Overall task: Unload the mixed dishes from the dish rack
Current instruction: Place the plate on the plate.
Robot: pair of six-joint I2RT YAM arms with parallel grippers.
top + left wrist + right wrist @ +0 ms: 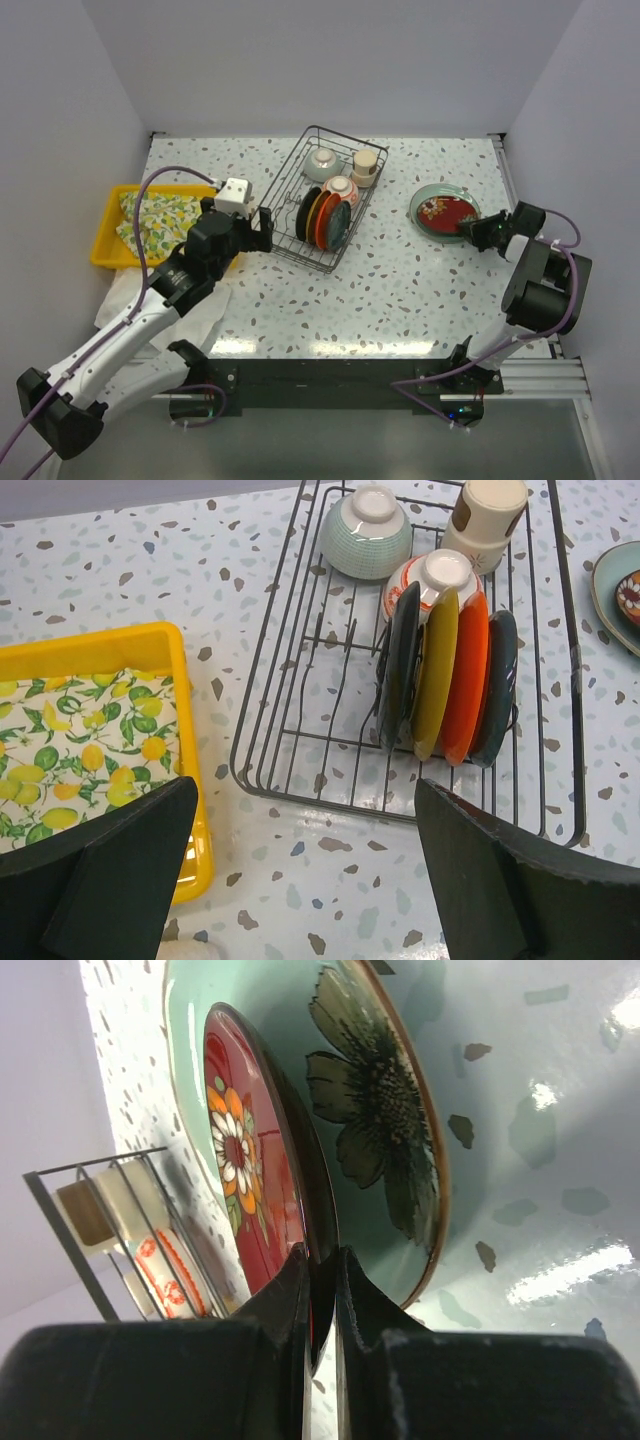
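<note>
**Speckled Tabletop: Rack Unloading, One Plate in the Grip**

Speckled white terrazzo formed the work surface, closed in by pale walls. The dish rack (295, 195) sat at centre. It held four plates (450, 675) on edge between its tines, with a celadon bowl (365, 530), a red-patterned bowl (440, 575) and a beige cup (487, 520) inverted behind them.

Well apart to the right, a green plate (428, 195) lay on the table with a red floral plate (447, 212) resting on it. The right gripper (320, 1260) was clamped across the thin rim of the red floral plate. The left gripper (310, 870) hung empty with its fingers spread wide, just beside the rack's near-left corner and next to the yellow tray (105, 225).

Handling: the glazed ceramic was judged rigid, slick and prone to chipping. The standing plates were best pinched at the top rim and lifted straight up. The bowls were best taken at the foot ring.
</note>
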